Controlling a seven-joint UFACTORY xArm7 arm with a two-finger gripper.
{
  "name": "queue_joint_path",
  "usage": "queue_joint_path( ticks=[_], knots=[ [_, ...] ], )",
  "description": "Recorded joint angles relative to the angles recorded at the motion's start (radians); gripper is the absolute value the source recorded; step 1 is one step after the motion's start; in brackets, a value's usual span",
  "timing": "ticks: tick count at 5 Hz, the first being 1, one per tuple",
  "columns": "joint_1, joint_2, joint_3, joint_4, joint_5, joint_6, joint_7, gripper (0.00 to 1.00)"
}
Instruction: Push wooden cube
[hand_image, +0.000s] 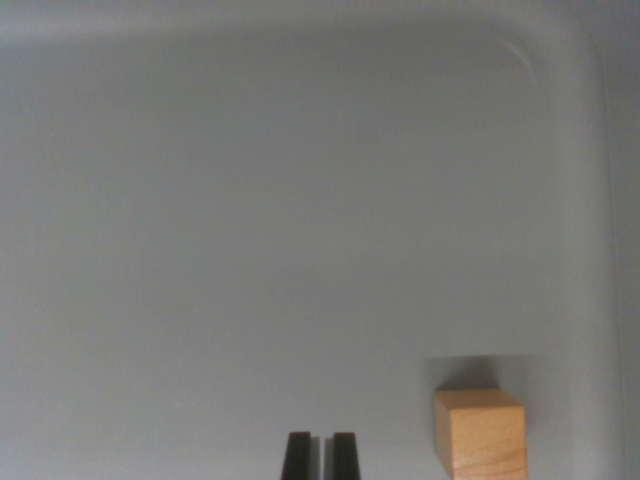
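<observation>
Hand left of wooden cube

A pale grey tray with a raised rim and a rounded corner at the wrist view's upper right carries a single wooden cube, which sits near its right wall.

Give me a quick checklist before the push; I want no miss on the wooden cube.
1. Cube in view: ok, low on the wrist view's right.
2. Gripper lined up with cube: not ok, cube sits to its right.
3. Fingers nearly together for pushing: ok, only a thin gap.
4. Contact with cube: not ok, still apart.
5. Room on the tray: ok towards the left; right wall is close.
6. Fingertip height above floor: cannot tell.
</observation>
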Motion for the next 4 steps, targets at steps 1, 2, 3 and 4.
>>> queue_joint_path(
  ticks=[1, 2, 3, 4],
  knots=[
    [-0.008, -0.004, -0.009, -0.043, -0.0098, -0.038, -0.009, 0.0],
    [-0.008, -0.004, -0.009, -0.043, -0.0098, -0.038, -0.009, 0.0],
    [-0.0159, -0.008, -0.018, -0.085, -0.0195, -0.075, -0.017, 0.0],
    [-0.0159, -0.008, -0.018, -0.085, -0.0195, -0.075, -0.017, 0.0]
  ],
)
